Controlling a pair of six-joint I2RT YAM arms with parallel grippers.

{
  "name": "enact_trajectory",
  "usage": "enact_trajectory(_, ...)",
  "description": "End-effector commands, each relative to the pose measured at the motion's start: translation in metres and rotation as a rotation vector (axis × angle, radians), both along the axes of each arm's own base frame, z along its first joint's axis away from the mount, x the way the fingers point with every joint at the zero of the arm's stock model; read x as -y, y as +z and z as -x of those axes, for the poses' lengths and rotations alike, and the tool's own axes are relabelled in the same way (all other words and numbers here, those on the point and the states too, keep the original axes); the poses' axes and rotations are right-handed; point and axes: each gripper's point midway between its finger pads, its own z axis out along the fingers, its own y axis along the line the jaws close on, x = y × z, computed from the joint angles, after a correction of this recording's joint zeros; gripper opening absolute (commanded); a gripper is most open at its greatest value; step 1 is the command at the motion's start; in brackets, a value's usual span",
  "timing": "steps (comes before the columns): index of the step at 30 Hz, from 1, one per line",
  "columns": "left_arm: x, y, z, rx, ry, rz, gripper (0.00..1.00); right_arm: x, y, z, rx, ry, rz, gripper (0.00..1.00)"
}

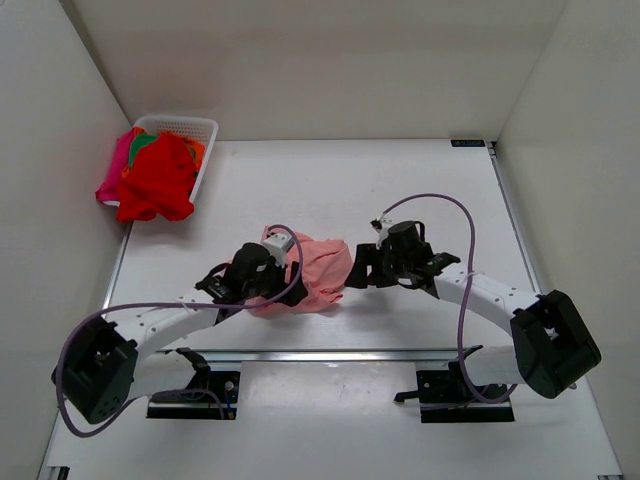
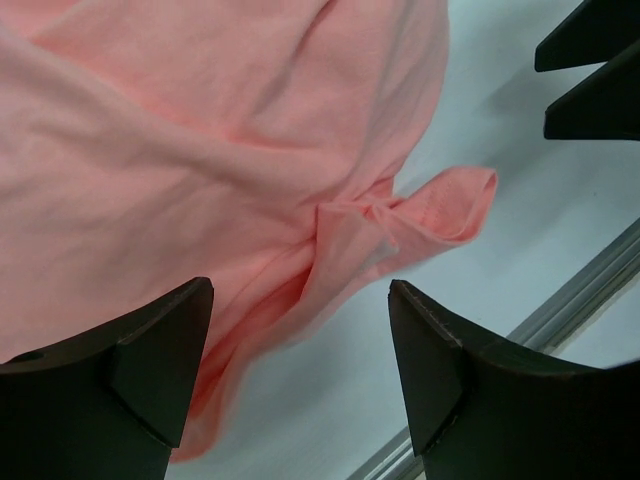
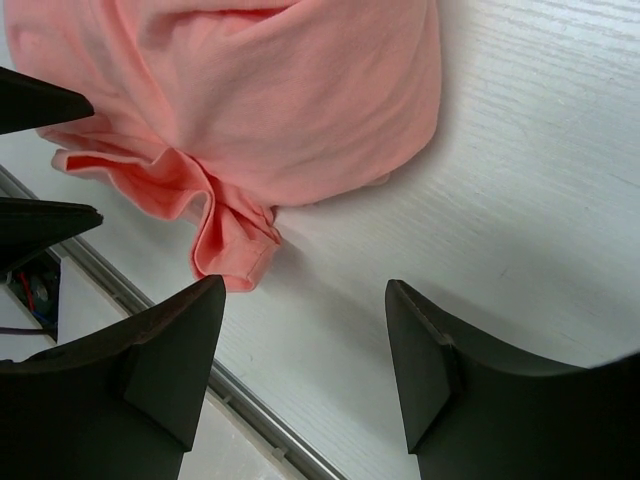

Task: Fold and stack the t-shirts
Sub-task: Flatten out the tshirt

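Left pincer [image 1: 293, 268] and right pincer [image 1: 358, 270] both stand with jaws apart; neither clamps any cloth. We note the rest across the table [image 1: 400, 180] from left to right.

Far left, back corner: a white basket [image 1: 200, 125] holds a heap of shirts. A red shirt [image 1: 155, 182] lies on top and spills over the near rim. A magenta shirt [image 1: 110, 172] hangs out on the left side. An orange and green shirt [image 1: 150, 142] shows behind the red one.

Left of centre: the left arm reaches in toward the middle, its pincer over the front middle of the salmon-pink shirt [image 1: 322, 268]. In the left wrist view we see its two fingers [image 2: 160, 360] over the cloth, and a folded tip of fabric [image 2: 450, 205] pokes out onto bare table just ahead of the gap. We cannot tell whether the fingertips touch the cloth.

Centre: the salmon-pink shirt lies bunched in a crumpled lump near the middle of the table, well apart from the basket and under the left pincer.

Right of centre: the right pincer sits just beside the shirt's right edge. In the right wrist view its fingers [image 3: 170, 350] straddle bare table, with a wrinkled corner of the shirt [image 3: 235, 250] just ahead of one finger. A metal rail [image 3: 260, 410] runs along the table edge below.
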Motion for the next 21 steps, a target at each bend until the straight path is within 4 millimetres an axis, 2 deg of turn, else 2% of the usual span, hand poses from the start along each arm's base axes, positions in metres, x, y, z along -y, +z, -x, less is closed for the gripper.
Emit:
enact_trajectory(1,0.024,0.026,-0.02,0.093,-0.04,0.043,0.81,-0.002,0.013,-0.011,0.052,-0.005,-0.031,0.62)
enact_trajectory(4,0.034,0.025,-0.023,0.08,-0.055,0.052,0.79,0.002,0.011,-0.012,0.052,-0.007,-0.038,0.62)
enact_trajectory(5,0.038,0.032,-0.026,0.088,-0.06,0.068,0.54,0.003,0.011,-0.012,0.044,-0.016,-0.041,0.62)
enact_trajectory(6,0.041,0.036,-0.026,0.089,-0.068,0.074,0.34,0.004,0.008,-0.01,0.044,-0.009,-0.039,0.62)
enact_trajectory(7,0.043,0.048,-0.033,0.106,-0.048,0.083,0.04,0.005,0.009,-0.012,0.042,-0.016,-0.041,0.62)
enact_trajectory(8,0.047,0.069,-0.043,0.147,-0.038,0.102,0.0,0.008,0.01,-0.013,0.046,-0.019,-0.041,0.62)
enact_trajectory(9,0.039,0.069,-0.046,0.124,-0.018,0.066,0.0,0.009,0.008,-0.011,0.034,-0.026,-0.04,0.62)
enact_trajectory(11,0.044,0.132,-0.066,0.236,-0.008,0.096,0.0,0.015,0.012,-0.015,0.049,-0.04,-0.034,0.62)
enact_trajectory(12,0.039,0.146,-0.073,0.247,0.012,0.095,0.0,0.019,0.012,-0.019,0.05,-0.058,-0.033,0.61)
enact_trajectory(14,0.041,0.229,-0.092,0.358,0.029,0.17,0.0,0.027,0.016,-0.022,0.057,-0.07,-0.043,0.61)
enact_trajectory(15,0.038,0.237,-0.098,0.343,0.036,0.162,0.0,0.03,0.022,-0.027,0.07,-0.086,-0.051,0.61)
enact_trajectory(17,0.04,0.304,-0.111,0.414,0.041,0.224,0.0,0.037,0.03,-0.031,0.097,-0.093,-0.054,0.61)
enact_trajectory(18,0.041,0.312,-0.113,0.411,0.044,0.23,0.0,0.043,0.033,-0.035,0.106,-0.113,-0.057,0.61)
enact_trajectory(20,0.049,0.361,-0.116,0.469,0.018,0.302,0.0,0.05,0.038,-0.037,0.129,-0.126,-0.053,0.61)
enact_trajectory(21,0.05,0.367,-0.118,0.472,0.017,0.306,0.0,0.053,0.043,-0.04,0.154,-0.13,-0.046,0.61)
